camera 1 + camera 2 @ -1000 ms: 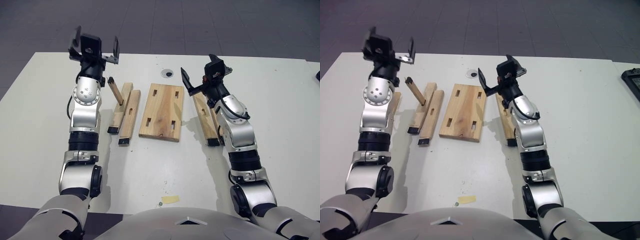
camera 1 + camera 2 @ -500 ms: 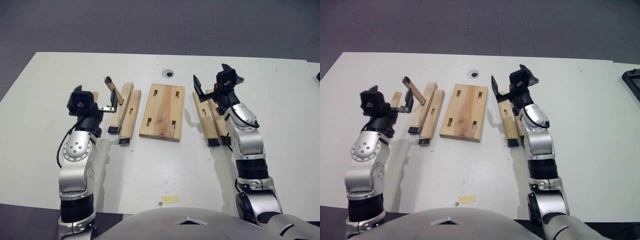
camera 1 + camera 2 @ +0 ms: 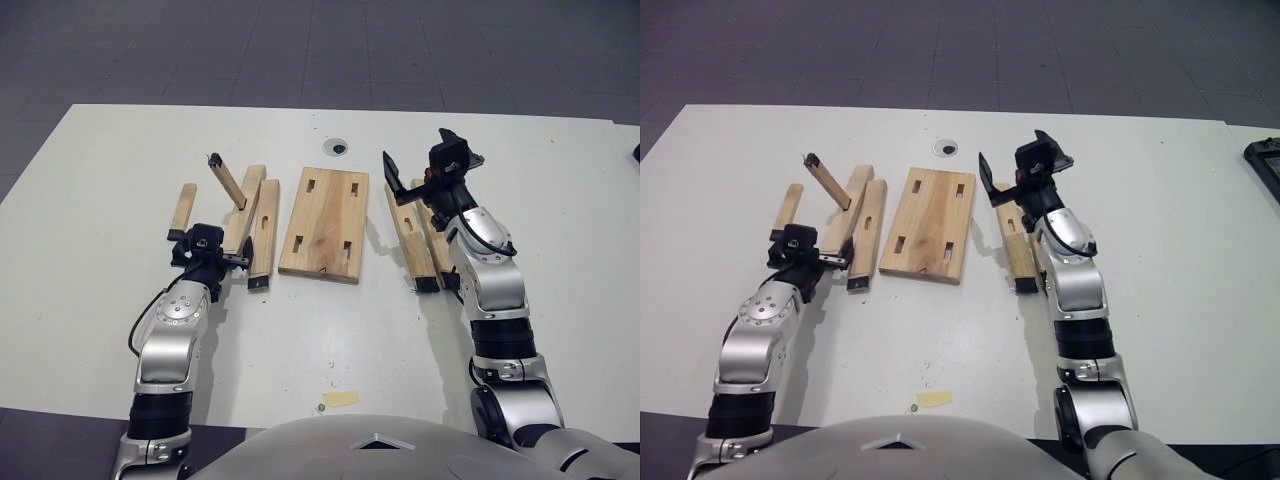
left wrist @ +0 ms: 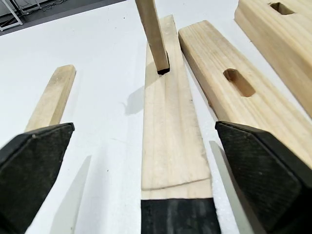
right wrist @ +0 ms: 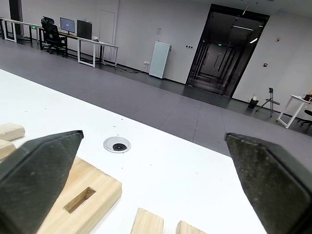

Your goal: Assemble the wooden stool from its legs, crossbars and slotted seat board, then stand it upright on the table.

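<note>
The slotted seat board (image 3: 323, 225) lies flat mid-table. Left of it lie two legs (image 3: 263, 228); the outer leg (image 4: 171, 136) has a crossbar (image 3: 227, 181) standing tilted in its slot. A loose crossbar (image 3: 183, 207) lies farther left. My left gripper (image 3: 212, 251) is open, low over the table at the outer leg's black-capped near end, a finger (image 4: 34, 170) on either side. Two more legs (image 3: 411, 238) lie right of the board. My right gripper (image 3: 425, 176) is open and held above their far ends, empty.
A round cable hole (image 3: 336, 148) sits in the white table behind the board. A small yellowish scrap (image 3: 340, 398) lies near the front edge. A dark object (image 3: 1266, 160) rests at the table's far right edge.
My left arm pulled back from high over the far table and dropped to the near end of the outer left leg. My right gripper shifted slightly right, then held still.
</note>
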Robot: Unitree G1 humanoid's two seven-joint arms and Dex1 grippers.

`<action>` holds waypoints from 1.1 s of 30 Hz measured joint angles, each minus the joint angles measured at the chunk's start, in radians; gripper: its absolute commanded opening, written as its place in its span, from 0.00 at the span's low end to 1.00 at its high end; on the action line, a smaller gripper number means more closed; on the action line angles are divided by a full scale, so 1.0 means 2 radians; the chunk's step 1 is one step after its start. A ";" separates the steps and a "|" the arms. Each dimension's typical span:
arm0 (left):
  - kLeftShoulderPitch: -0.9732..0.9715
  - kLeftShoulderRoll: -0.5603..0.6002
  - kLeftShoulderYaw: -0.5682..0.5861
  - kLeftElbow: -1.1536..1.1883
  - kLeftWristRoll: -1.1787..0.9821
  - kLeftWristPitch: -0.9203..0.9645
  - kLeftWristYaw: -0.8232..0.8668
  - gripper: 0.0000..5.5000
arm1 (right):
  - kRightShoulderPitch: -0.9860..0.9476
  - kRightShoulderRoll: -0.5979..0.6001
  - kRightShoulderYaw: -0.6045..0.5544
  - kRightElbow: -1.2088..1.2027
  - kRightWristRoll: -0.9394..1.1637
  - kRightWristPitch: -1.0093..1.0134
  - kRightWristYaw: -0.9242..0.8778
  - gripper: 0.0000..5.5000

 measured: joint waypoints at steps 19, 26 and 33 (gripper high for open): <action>-0.088 0.001 0.044 0.040 -0.084 0.154 -0.053 0.43 | -0.013 0.011 -0.002 0.000 0.004 0.005 -0.005 0.98; -0.096 0.022 0.045 0.051 -0.090 0.157 -0.073 0.37 | -0.033 0.021 -0.011 -0.011 0.026 0.047 -0.006 0.98; -0.091 0.043 0.040 0.047 -0.060 0.032 -0.077 0.37 | -0.087 0.051 -0.129 -0.014 0.202 0.212 -0.031 0.98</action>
